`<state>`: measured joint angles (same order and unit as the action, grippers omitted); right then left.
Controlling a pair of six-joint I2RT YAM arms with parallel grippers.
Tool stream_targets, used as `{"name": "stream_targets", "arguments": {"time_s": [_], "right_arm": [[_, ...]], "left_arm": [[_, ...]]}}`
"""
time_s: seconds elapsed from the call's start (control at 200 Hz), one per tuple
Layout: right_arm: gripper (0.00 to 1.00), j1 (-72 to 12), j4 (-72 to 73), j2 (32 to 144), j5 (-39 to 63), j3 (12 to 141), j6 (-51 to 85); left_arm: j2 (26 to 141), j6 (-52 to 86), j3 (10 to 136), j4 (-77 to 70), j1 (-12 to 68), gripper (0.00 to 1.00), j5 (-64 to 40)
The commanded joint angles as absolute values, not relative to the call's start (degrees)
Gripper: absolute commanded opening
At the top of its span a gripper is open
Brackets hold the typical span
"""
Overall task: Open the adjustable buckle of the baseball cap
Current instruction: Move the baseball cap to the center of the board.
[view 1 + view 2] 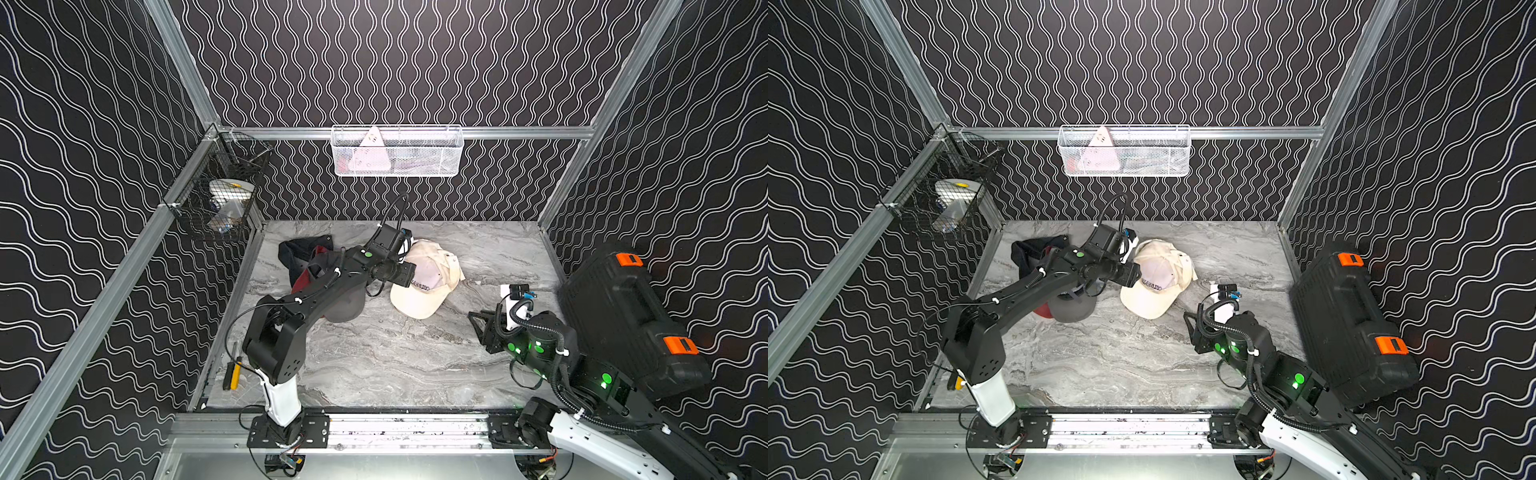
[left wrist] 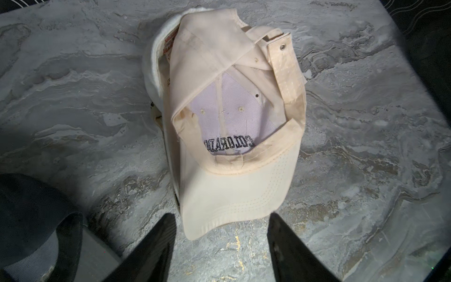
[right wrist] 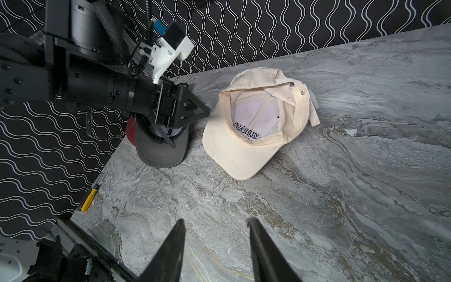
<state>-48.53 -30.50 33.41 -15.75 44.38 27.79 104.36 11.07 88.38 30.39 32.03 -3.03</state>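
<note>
Hovering just beside the brim of the cream baseball cap [image 2: 234, 127], the left gripper [image 2: 222, 216] has its 2 fingers spread wide with nothing between them. From the right wrist view it hangs clear of the table [image 3: 317, 195], over the edge of a grey cap [image 3: 161, 151] that lies next to the cream one.

The cream cap lies upside down near the middle of the table, crown collapsed and lining facing up, so the reversed lettering on the front panel reads from inside. That pose leaves the rear strap [image 2: 288, 73] lying across the top of the opening, on the side away from the left gripper, with 1 metal stud [image 2: 283, 46] showing near its end. A loose tail of strap hangs past the cap's edge in the right wrist view. I cannot pick out the buckle itself, nor tell whether it is done up.

The right gripper [image 3: 216, 219] sits high over bare table, well apart from the cap, fingers parted and empty.

Judging by this, the left arm is lined up from the brim side to steady the cap. The right arm, with a clear path to the strap, seems placed to work the fastening. No hold is taken yet.
</note>
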Motion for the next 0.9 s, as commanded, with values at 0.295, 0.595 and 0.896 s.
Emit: {"name": "stream_targets", "arguments": {"time_s": [0.295,0.595,0.896], "right_arm": [[0.46,-48.6,-33.67,30.71,-17.79,45.1,27.59],[0.46,-48.6,-34.3,29.38,-18.74,44.74,27.64],[0.46,-48.6,-34.8,28.98,-18.92,45.32,27.86]], "left_arm": [[113.77,15.13,87.75,25.14,29.89,0.69,-3.75],[118.73,17.5,86.68,21.1,32.56,0.34,-9.05],[122.51,19.5,89.45,19.76,39.29,0.12,-8.7]]}}
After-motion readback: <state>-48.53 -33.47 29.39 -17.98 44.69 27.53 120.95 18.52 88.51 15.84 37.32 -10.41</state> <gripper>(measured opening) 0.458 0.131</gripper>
